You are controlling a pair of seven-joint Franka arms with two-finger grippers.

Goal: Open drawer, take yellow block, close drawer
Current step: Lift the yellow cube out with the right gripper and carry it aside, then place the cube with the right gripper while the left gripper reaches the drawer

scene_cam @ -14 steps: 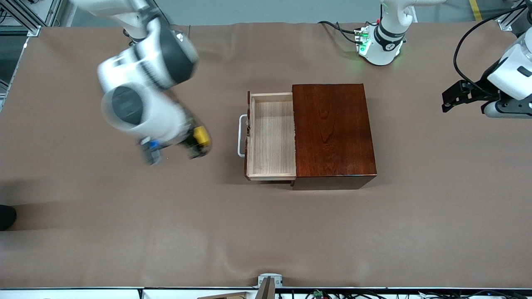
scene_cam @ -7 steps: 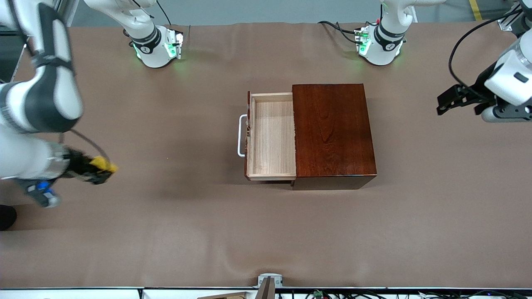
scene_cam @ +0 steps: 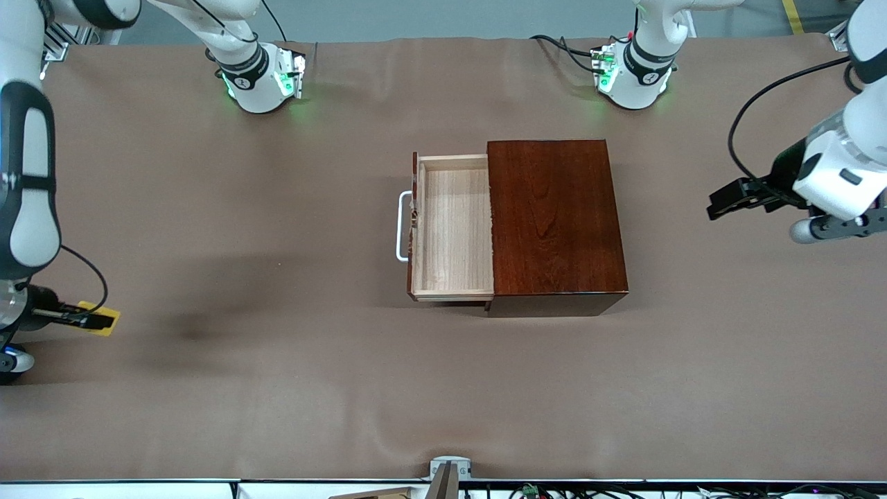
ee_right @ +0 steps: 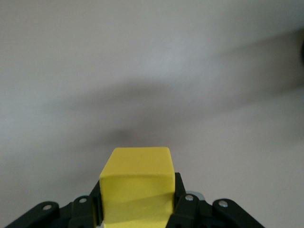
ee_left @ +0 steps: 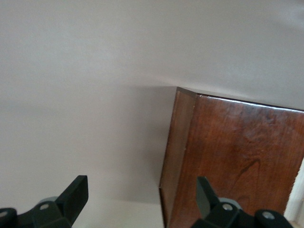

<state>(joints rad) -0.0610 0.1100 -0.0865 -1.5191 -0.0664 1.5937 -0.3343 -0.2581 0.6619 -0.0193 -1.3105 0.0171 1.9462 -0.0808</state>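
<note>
Your right tool (scene_cam: 93, 320) pinches the small bright yellow block (scene_cam: 101, 319) over the desk's right-arm end; your spread, empty left tool (scene_cam: 721, 208) could clip the mahogany-fronted light-wood drawer (scene_cam: 452, 225), open mid-desk.

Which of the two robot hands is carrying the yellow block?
The right hand, at the right arm's end of the table, grips the yellow block. The left hand is open and empty near the wooden box.
</note>
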